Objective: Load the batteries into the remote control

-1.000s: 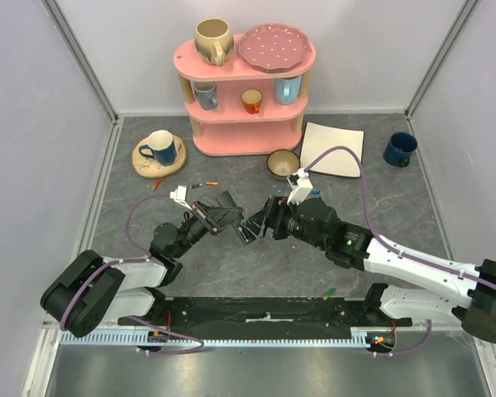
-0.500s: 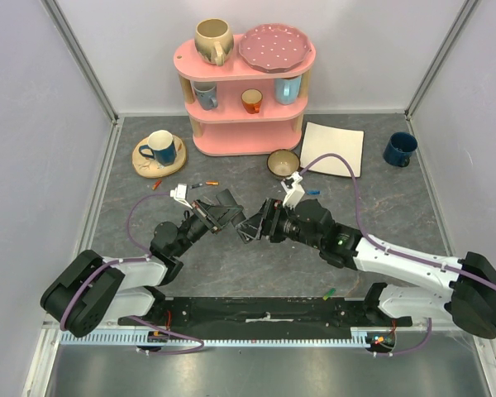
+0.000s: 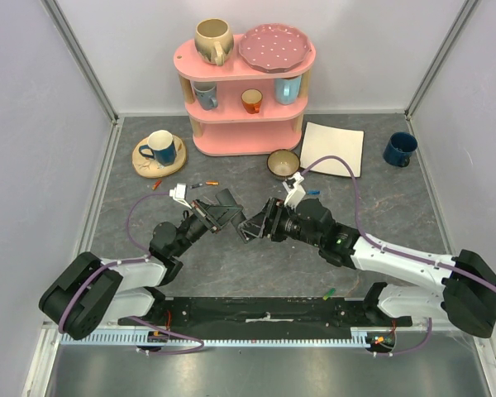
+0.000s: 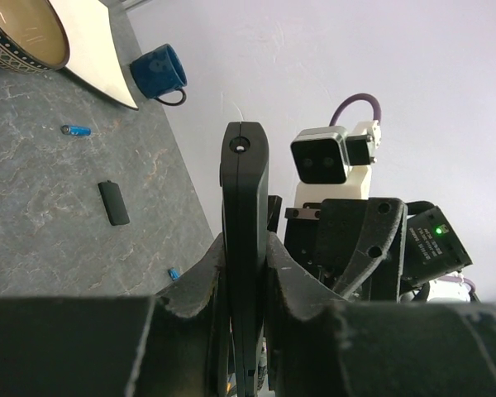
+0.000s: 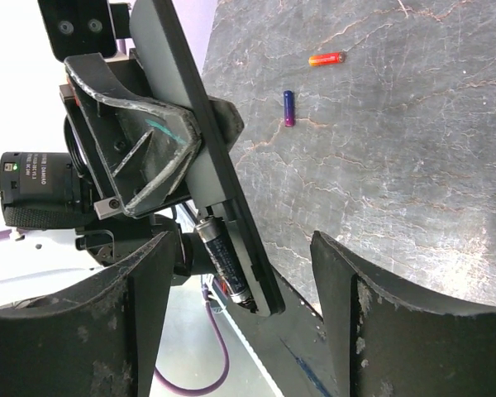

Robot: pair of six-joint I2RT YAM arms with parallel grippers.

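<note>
The remote control (image 4: 245, 190) is a flat black slab seen edge-on, and my left gripper (image 4: 245, 265) is shut on it, holding it above the table (image 3: 231, 273). In the right wrist view the remote control (image 5: 194, 124) shows its open compartment with one dark battery (image 5: 226, 260) lying in it. My right gripper (image 5: 244, 248) is open, its fingers standing either side of that end without touching. From above, the two grippers meet at the table's middle, left gripper (image 3: 225, 212) and right gripper (image 3: 259, 223). Loose batteries lie on the table: an orange one (image 5: 326, 59) and a blue one (image 5: 288, 108).
A small black cover (image 4: 113, 203) and a blue battery (image 4: 76, 130) lie on the table. A pink shelf (image 3: 246, 124) with cups stands at the back. In front of it are a bowl (image 3: 283, 162), a white square plate (image 3: 332, 149), a blue mug (image 3: 399, 149) and a mug on a round coaster (image 3: 159, 150).
My right gripper has moved left, up to the remote's end, and its jaws have narrowed a little. The left gripper keeps its hold on the remote.
</note>
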